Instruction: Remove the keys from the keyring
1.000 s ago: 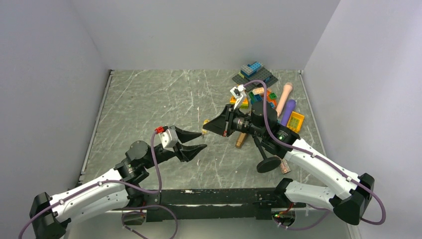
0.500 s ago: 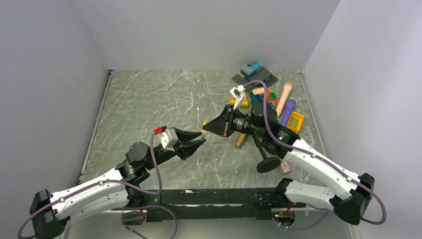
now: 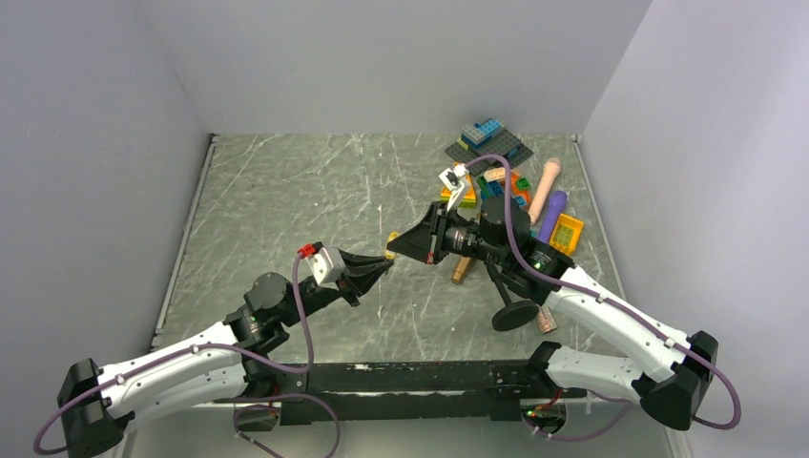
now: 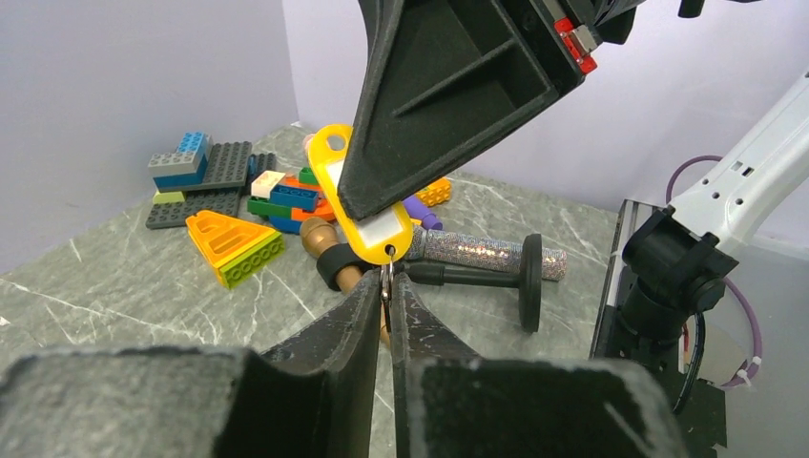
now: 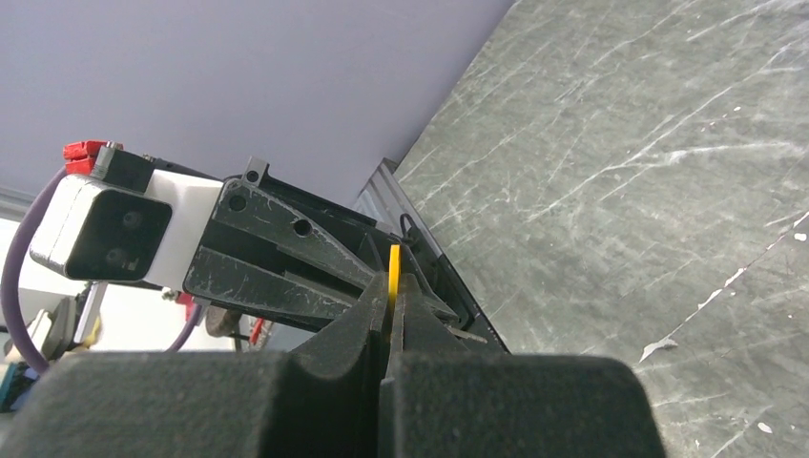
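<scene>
Left pincer (image 3: 380, 271) & right pincer (image 3: 395, 244) meet tip to tip above the middle of the grey marbled surface (image 3: 286, 191), both raised off it.

Right pincer is clamped tight on a flat yellow plastic tag w/ white label insert (image 4: 378, 232). In the right wrist cam the tag shows edge-on, a thin yellow line btwn the black fingers (image 5: 353, 324). In the left wrist cam the tag hangs slanted, big hole at the top end, small hole at the bottom.

Thin greyish wire keyring (image 4: 386, 274) drops from that small hole straight into the left pincer. Left pincer is narrowed to a slit, fingers (image 4: 358, 324) pinching the keyring just under the tag.

Small flat brass key: only a brass-tinted sliver (image 4: 384, 326) shows in the slit below the keyring. Can't tell if that's the key or the toy behind it.

Behind, toward the right arm's side of the surface:
- gold toy microphone w/ black band (image 4: 326, 250), lying flat
- black round stand base on a thin black rod (image 4: 530, 281), tipped on its side, glittery silver cylinder behind it
- orange-and-green triangular brick piece (image 4: 232, 246), apart from the rest
- grey brick plates w/ blue bricks on top (image 4: 205, 176)
- pink cylinder (image 3: 545, 188) & purple cylinder (image 3: 552, 215), side by side near the right wall
</scene>
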Motion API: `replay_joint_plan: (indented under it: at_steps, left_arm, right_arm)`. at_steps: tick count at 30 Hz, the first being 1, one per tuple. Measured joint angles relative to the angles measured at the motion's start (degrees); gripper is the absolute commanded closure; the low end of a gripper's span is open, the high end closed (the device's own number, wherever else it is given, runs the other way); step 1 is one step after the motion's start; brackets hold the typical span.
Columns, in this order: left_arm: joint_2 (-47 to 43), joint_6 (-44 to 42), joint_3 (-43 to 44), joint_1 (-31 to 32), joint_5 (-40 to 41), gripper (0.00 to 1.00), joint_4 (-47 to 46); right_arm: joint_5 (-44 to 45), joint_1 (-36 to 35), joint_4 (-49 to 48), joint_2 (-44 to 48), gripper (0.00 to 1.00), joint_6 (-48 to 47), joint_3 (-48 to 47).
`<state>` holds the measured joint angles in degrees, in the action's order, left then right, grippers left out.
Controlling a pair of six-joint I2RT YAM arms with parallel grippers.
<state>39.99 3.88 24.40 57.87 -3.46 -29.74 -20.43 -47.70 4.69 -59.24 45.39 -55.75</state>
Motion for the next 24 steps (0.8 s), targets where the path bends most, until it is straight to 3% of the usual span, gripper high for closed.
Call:
replay_joint_plan:
  at_steps: [2, 4, 10, 11, 13, 15, 17, 24]
  left_arm:
    - [-0.02, -0.17, 0.00, 0.09, 0.42, 0.90, 0.00]
    - [-0.02, -0.24, 0.00, 0.15, 0.59, 0.99, 0.00]
    - [-0.15, -0.26, 0.00, 0.35, 0.96, 1.00, 0.33]
    - [-0.26, -0.26, 0.04, 0.35, 0.96, 1.00, 0.55]
    - [-0.59, -0.24, 0.39, 0.35, 0.92, 1.00, 1.60]
    - [-0.79, 0.00, 1.51, 0.35, 0.72, 1.00, 3.98]
    - [-0.59, 0.72, 4.04, 0.35, 0.20, 1.00, 8.33]
    - [1.20, 9.40, 14.27, 0.35, 1.11, 1.00, 24.41]
  right_arm:
    - [0.00, -0.04, 0.00, 0.00, 1.00, 0.07, 0.00]
    - [0.02, -0.11, 0.00, 0.00, 1.00, 0.07, 0.00]
    - [0.44, -0.15, 0.00, 0.00, 0.98, 0.07, 0.00]
    - [0.46, -0.15, 0.02, 0.00, 0.86, 0.04, 0.00]
    - [0.48, -0.17, 0.04, 0.00, 0.39, -0.02, 0.00]
    - [0.66, -0.20, 0.24, -0.02, 0.05, -0.33, -0.04]
    - [1.25, -0.24, 1.57, -0.09, 0.00, -1.18, -0.48]
    - [8.50, -0.26, 7.82, 0.26, 0.03, -4.00, -1.66]
